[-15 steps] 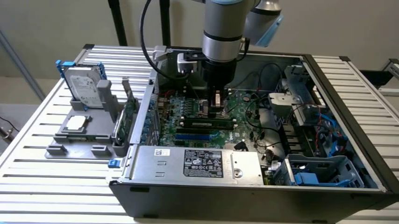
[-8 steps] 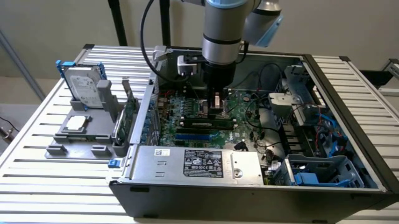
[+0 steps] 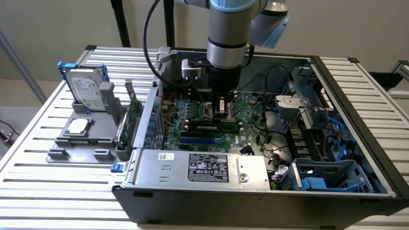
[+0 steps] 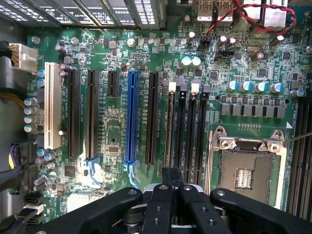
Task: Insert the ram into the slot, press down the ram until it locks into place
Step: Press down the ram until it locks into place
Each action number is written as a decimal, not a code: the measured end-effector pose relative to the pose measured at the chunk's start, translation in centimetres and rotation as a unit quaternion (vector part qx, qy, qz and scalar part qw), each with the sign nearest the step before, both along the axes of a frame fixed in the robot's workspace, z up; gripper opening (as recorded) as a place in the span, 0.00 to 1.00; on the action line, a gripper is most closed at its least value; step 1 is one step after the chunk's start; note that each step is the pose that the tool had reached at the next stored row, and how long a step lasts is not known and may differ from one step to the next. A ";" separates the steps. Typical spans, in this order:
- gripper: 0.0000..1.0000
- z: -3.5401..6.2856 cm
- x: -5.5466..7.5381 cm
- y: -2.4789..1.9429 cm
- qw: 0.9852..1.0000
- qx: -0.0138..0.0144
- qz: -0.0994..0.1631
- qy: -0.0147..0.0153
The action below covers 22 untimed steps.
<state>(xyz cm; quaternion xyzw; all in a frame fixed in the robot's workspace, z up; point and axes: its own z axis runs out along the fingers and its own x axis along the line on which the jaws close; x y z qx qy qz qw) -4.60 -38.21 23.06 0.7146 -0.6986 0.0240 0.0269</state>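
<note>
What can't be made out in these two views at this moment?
- Slots, wrist view: their ends nearest the gripper are hidden under it.
- Board below the gripper, exterior view: blocked by the arm.
- Ram, exterior view: end clips too small to tell if locked.
- Further sockets, wrist view: cut off by the picture's edge.

Even, soft light falls from above my arm; the white slatted metal table [image 3: 57,191] looks bright, almost washed out, while the inside of the open grey computer case [image 3: 255,201] sits dimmer, shaded by my arm. In my wrist view the large green motherboard [image 4: 122,83] is well lit, with small glints on the silver capacitor tops [image 4: 191,61]. My black gripper links [image 4: 170,209] look dark and slightly soft.
</note>
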 end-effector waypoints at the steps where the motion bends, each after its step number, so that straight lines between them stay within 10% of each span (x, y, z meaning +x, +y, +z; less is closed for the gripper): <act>1: 0.11 -0.10 0.0 -0.01 1.000 0.000 0.000 0.000; 7: 0.11 -0.56 0.0 -0.02 1.000 -0.001 -0.002 0.001; 16: 0.11 3.41 0.2 0.00 1.000 0.000 -0.002 0.003; 22: 0.11 3.74 0.3 0.01 1.000 0.000 -0.002 0.004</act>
